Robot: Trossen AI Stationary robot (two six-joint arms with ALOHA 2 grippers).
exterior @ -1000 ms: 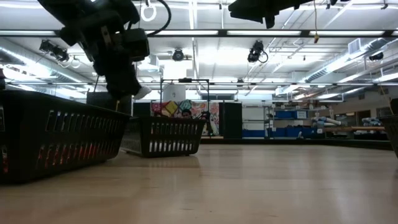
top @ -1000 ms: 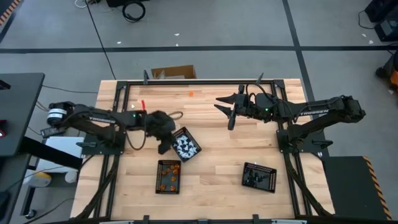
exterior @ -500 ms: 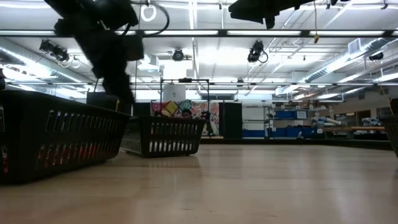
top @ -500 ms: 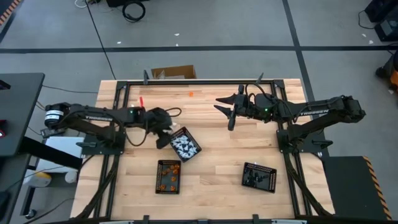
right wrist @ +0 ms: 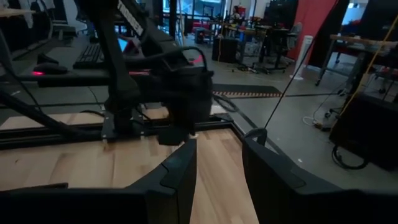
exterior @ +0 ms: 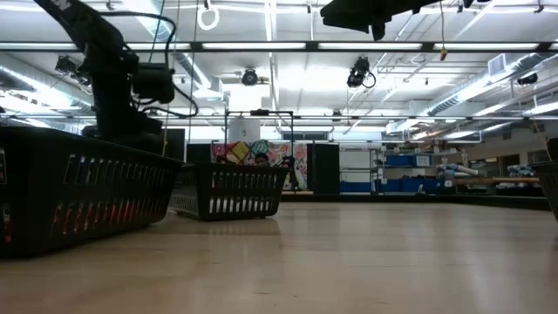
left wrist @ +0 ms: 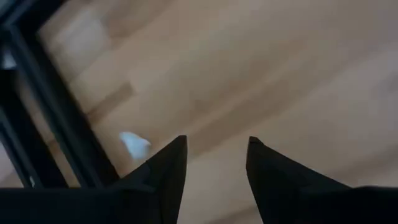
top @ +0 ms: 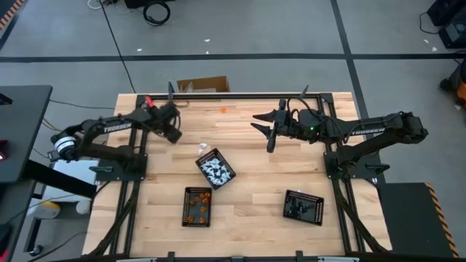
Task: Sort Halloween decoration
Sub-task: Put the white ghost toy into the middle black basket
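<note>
Moved: left gripper [top: 172,129], off the tray of white pieces [top: 215,169] toward the far-left rail.
Left fingers [left wrist: 163,171]: parted, empty; white piece [left wrist: 134,144] just beside 1 tip.
Right gripper [top: 268,135]: raised mid-table, parted, empty.
Elsewhere: orange piece [top: 223,110] near far edge.

Grey floor [top: 240,29] crossed by dark tape lines surrounded the wooden desk [top: 247,182]; fluorescent ceiling strips [exterior: 261,45] lit blue shelving [exterior: 410,170] beyond.
</note>
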